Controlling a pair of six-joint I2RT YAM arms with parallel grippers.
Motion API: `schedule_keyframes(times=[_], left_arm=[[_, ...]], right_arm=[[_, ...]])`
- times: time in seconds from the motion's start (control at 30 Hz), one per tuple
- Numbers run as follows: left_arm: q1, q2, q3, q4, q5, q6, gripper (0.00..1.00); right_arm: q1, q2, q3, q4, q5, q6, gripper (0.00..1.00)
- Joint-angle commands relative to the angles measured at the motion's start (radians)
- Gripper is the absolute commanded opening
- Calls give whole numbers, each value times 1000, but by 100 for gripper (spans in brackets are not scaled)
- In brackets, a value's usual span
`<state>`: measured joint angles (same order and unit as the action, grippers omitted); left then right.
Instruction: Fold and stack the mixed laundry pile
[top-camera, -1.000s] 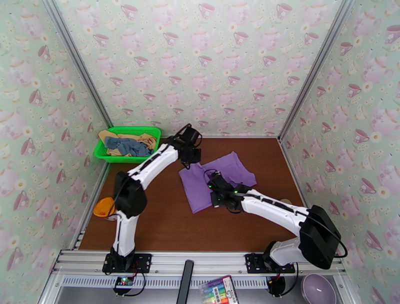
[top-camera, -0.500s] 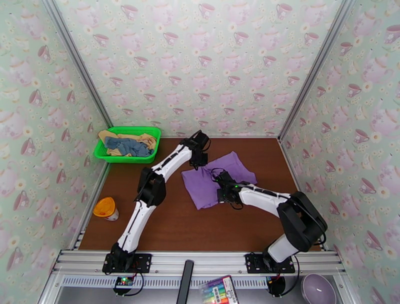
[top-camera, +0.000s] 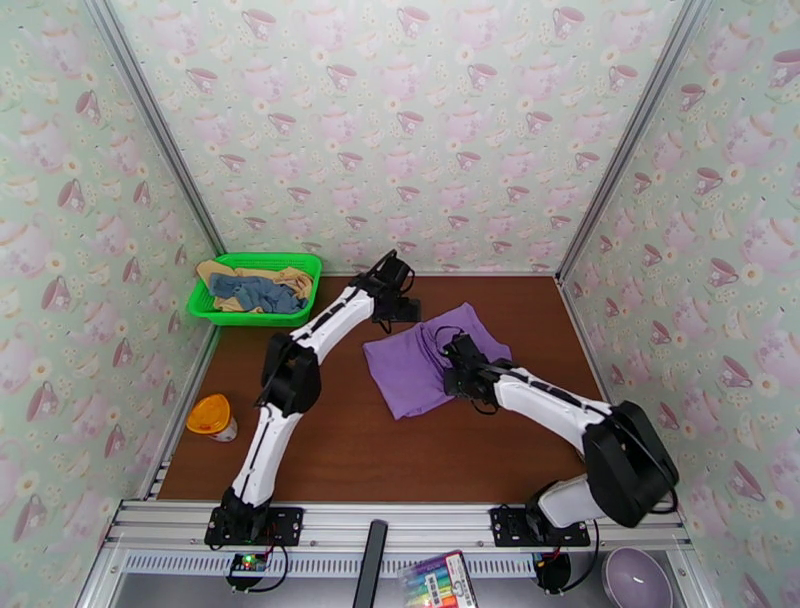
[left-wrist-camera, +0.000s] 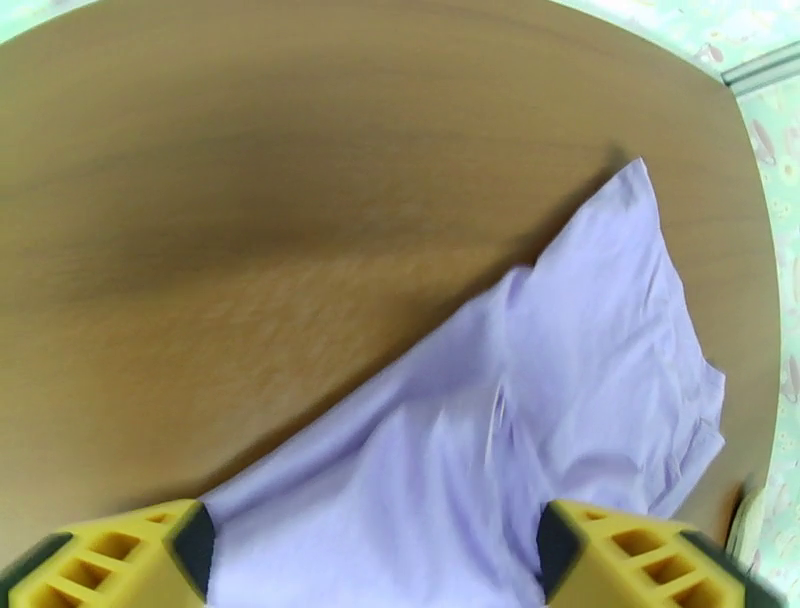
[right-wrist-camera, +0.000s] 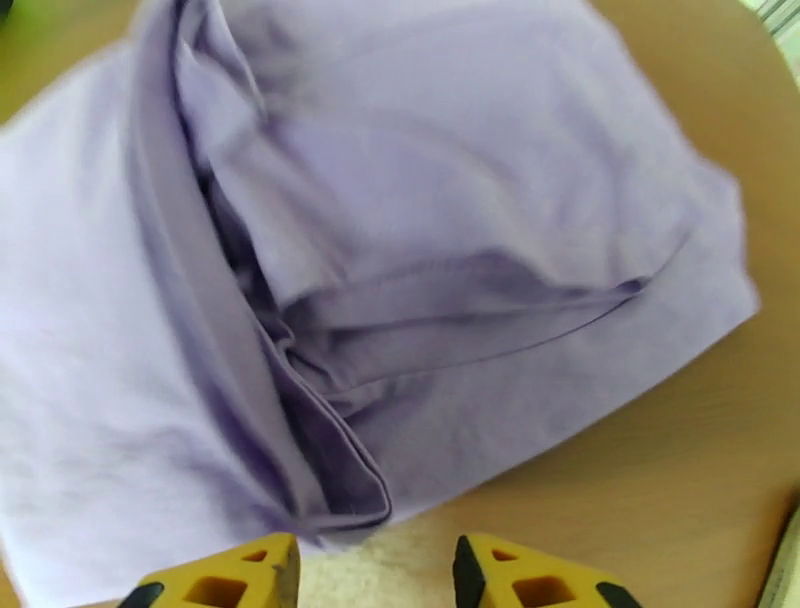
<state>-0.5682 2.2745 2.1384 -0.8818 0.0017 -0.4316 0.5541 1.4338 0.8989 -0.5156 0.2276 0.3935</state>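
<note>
Hovering above purple T-shirt, both end effectors spread.

Report on 2 arms. The left arm reaches far forward and rightward from its base, nearly at full stretch, with the wrist bent down. The left gripper points downward; in the left wrist view its 2 yellow fingers stand wide apart. The right arm has its elbow folded high near the base, with the forearm running forward and left. The right gripper points downward, its jaws parted by a narrower gap.
</note>
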Motion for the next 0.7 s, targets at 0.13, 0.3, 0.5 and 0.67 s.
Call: schedule_keyframes(times=[0.13, 0.3, 0.5, 0.67], left_arm=[[5, -209, -428, 169, -51, -54, 6], [27, -165, -587, 265, -83, -100, 1], [71, -68, -585, 316, -67, -103, 0], [95, 6, -464, 299, -25, -22, 0]], right_arm=[[-25, 38, 65, 36, -248, 3, 22], [-2, 176, 44, 204, -411, 89, 0], [51, 314, 36, 282, -404, 143, 0], [138, 328, -42, 356, -389, 229, 0]])
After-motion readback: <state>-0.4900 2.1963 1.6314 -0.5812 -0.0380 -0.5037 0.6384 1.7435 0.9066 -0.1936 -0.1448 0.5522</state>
